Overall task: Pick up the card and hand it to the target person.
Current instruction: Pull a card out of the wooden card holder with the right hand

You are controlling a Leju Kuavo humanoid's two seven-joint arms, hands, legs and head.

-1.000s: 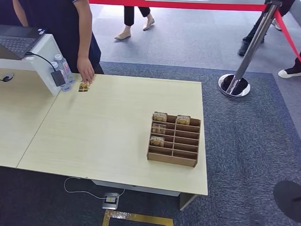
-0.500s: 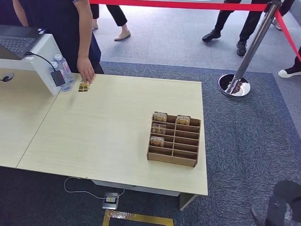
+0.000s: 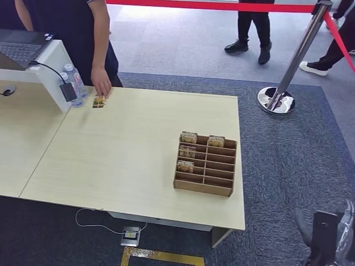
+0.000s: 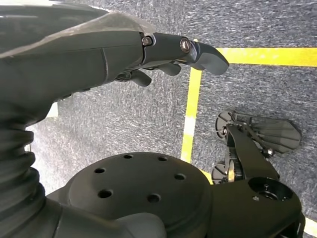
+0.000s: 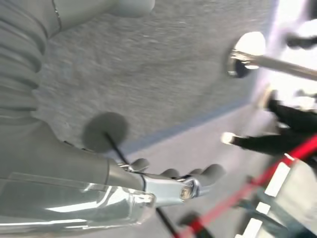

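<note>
Wooden rack [image 3: 205, 164] holds cards [image 3: 188, 137]; left hand [image 4: 164, 57] and right hand [image 5: 172, 181] empty, fingers apart.

Pretty standard office setup: light wood table [image 3: 125, 149] on dark blue-grey carpet [image 3: 293, 160], paler floor [image 3: 188, 44] further back, red barrier tape [image 3: 209, 5] on a chrome stanchion [image 3: 289, 72], yellow floor lines [image 4: 192, 104].

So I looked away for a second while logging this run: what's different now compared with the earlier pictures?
The right hand has risen into the head view's lower right corner, holding nothing. People beyond the red barrier walked on. The card holder, the table and the person's hand by the card stayed put.
</note>
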